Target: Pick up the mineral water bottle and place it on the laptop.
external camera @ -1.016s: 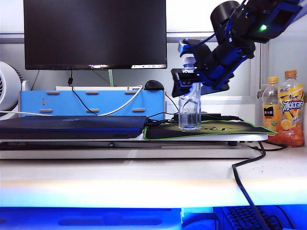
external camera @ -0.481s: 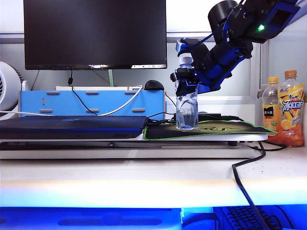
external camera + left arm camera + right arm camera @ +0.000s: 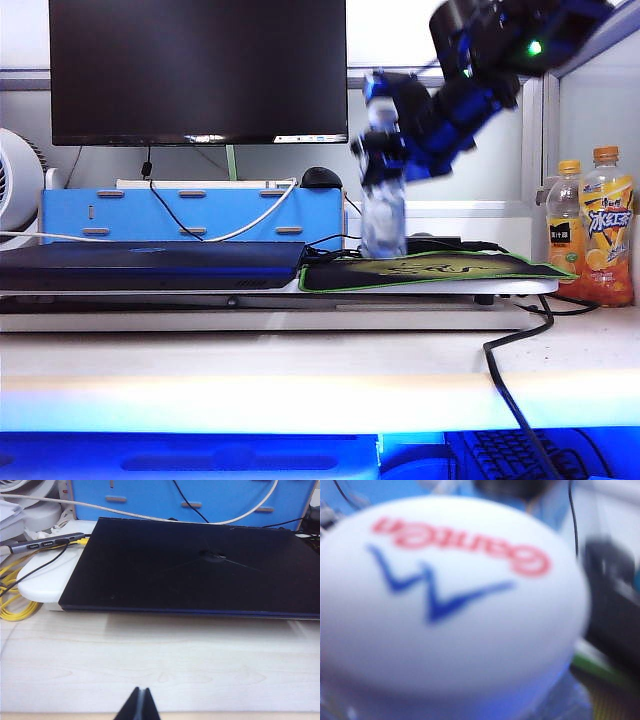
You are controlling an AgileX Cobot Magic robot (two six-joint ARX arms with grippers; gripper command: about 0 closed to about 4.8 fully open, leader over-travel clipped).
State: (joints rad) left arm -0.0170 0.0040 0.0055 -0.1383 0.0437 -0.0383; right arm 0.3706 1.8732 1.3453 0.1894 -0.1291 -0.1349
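Note:
The mineral water bottle (image 3: 383,220) is clear and blurred, and hangs just above the mouse pad's left end. My right gripper (image 3: 386,152) is shut on its upper part, below the cap. The white cap (image 3: 450,595) with red "Ganten" lettering fills the right wrist view and hides the jaws there. The laptop (image 3: 150,262) is a closed dark slab to the left of the bottle, and its lid (image 3: 190,565) spreads across the left wrist view. My left gripper (image 3: 139,704) is shut and empty, low over the pale desk in front of the laptop.
A green-edged mouse pad (image 3: 450,268) lies under the bottle. Two orange-capped juice bottles (image 3: 608,240) stand at the far right. A black monitor (image 3: 198,70), a blue box (image 3: 190,212) and a mouse (image 3: 321,178) sit behind. A black cable (image 3: 510,380) crosses the desk front. Yellow cable (image 3: 15,605) lies beside the laptop.
My right gripper closed on the bottle's upper part. The bottle has come up off the mouse pad and shifted a little left, towards the laptop. The left arm has not moved.

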